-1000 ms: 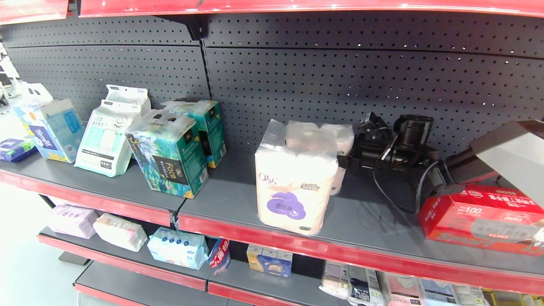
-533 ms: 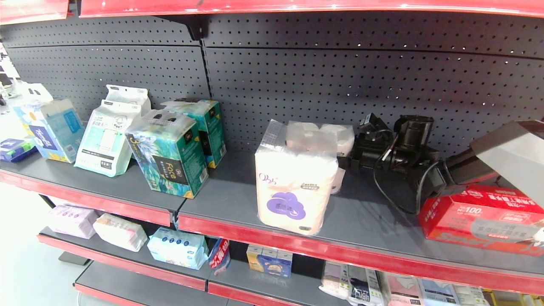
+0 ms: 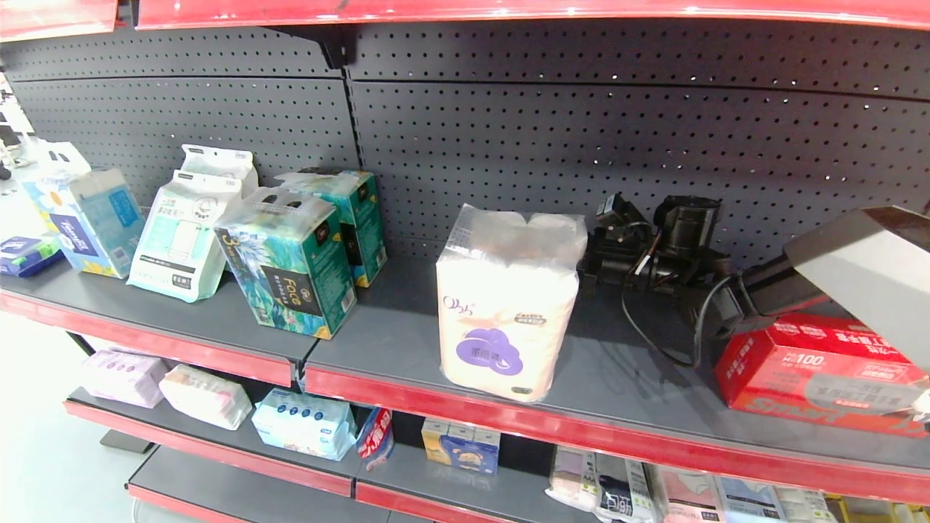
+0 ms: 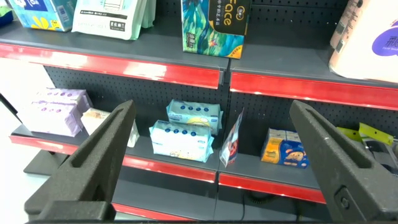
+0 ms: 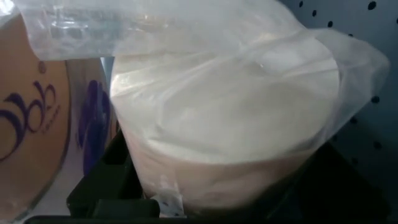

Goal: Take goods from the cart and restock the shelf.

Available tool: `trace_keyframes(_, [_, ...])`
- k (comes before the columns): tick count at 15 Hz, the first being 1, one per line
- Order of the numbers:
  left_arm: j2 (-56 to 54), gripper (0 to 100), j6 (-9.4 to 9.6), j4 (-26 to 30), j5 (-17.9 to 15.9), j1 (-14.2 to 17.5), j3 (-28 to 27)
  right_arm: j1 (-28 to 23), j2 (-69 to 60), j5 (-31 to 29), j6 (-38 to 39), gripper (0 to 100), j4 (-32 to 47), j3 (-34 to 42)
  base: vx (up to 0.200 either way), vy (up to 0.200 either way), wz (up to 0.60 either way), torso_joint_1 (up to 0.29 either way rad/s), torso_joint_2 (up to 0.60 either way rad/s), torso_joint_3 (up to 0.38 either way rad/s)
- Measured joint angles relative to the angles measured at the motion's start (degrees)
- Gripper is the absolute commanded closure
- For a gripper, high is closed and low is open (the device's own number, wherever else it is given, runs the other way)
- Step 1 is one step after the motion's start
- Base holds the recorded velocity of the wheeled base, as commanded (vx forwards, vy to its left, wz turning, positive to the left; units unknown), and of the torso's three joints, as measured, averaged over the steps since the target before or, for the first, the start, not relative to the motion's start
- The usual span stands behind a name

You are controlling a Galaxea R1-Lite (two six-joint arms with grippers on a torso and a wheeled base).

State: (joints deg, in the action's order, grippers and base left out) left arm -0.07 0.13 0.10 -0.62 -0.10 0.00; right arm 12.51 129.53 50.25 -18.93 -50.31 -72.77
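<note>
A toilet roll pack (image 3: 505,312) with a purple label stands at the front of the grey shelf (image 3: 392,341). Right behind it is a second toilet roll pack (image 3: 565,231), mostly hidden by the first. My right gripper (image 3: 590,263) comes in from the right at shelf height and is shut on this rear pack. In the right wrist view the wrapped rolls (image 5: 230,106) sit between the black fingers (image 5: 102,190), beside the front pack (image 5: 37,124). My left gripper (image 4: 211,106) hangs open with nothing in it, low in front of the lower shelves.
Green tissue packs (image 3: 290,261), a white pouch (image 3: 182,236) and a blue pack (image 3: 87,218) stand to the left. A red box (image 3: 821,370) lies at the right under my right arm. The pegboard wall (image 3: 581,131) is close behind. Lower shelves (image 4: 186,171) hold more goods.
My right gripper has carried the rear toilet roll pack to the left, so it now sits behind the front pack and is mostly hidden. Nothing else has moved.
</note>
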Motion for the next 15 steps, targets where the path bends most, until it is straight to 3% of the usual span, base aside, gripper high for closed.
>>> trace_keyframes(15, [0.0, 0, -0.02, 0.0, 0.02, 0.0, 0.0, -0.9, -0.28, -4.38, 1.76, 100, 0.63, 0.06, 0.0, 0.0, 0.0, 0.0, 0.0, 0.0])
